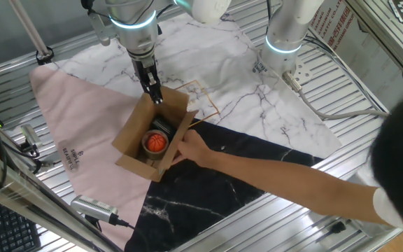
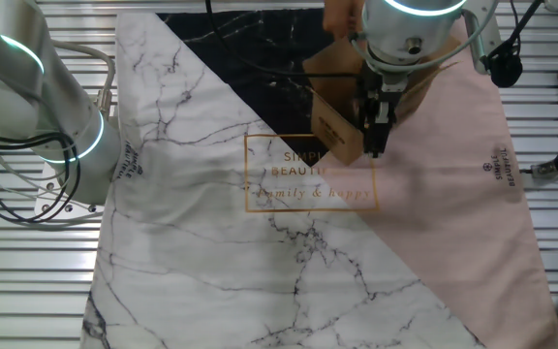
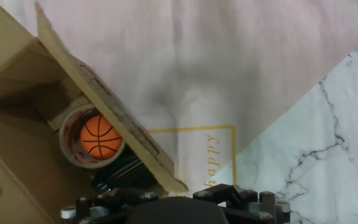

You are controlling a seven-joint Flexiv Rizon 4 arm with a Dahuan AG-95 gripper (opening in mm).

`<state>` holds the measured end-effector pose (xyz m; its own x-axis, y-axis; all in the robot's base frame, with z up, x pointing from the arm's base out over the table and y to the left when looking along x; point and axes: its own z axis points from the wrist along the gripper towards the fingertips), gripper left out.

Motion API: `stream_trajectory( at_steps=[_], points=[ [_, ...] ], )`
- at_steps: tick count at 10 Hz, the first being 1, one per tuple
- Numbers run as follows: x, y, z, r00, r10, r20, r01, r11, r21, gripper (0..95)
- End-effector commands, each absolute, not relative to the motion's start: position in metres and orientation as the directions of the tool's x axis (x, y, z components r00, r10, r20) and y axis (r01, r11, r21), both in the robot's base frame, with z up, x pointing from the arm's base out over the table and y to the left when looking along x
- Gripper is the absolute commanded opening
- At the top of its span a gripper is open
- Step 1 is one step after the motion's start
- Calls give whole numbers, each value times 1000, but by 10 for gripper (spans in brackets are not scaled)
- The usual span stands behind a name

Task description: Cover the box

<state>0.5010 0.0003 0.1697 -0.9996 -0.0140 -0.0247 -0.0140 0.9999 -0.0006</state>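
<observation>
Gripper (image 1: pixel 156 94) touches open box (image 1: pixel 135 143) flap; hand (image 1: pixel 194 148) steadies box.

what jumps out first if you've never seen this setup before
The open box sits mid-table on the pink, white and black cloth, with a small orange basketball bright inside it. The gripper is at the box's far flap, while a person's hand reaches in from the right and touches the box's near side.

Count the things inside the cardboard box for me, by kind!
Mini basketball: 1
Tape roll around it: 1
Dark object beside them, too hidden to name: 1
Total in the box: 3
</observation>
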Motion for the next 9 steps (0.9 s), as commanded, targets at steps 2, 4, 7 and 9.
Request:
stream_trajectory(
  at_steps=[2, 4, 7, 9],
  points=[
    [499, 0, 170, -997, -33, -71, -33, 999, 0, 0],
    [499, 0, 170, -997, -31, -70, -31, 1000, -1, 0],
    [499, 0, 170, -997, -29, -72, -29, 1000, 3, 0],
    [499, 0, 170, -997, -28, -72, -28, 1000, 5, 0]
  ],
)
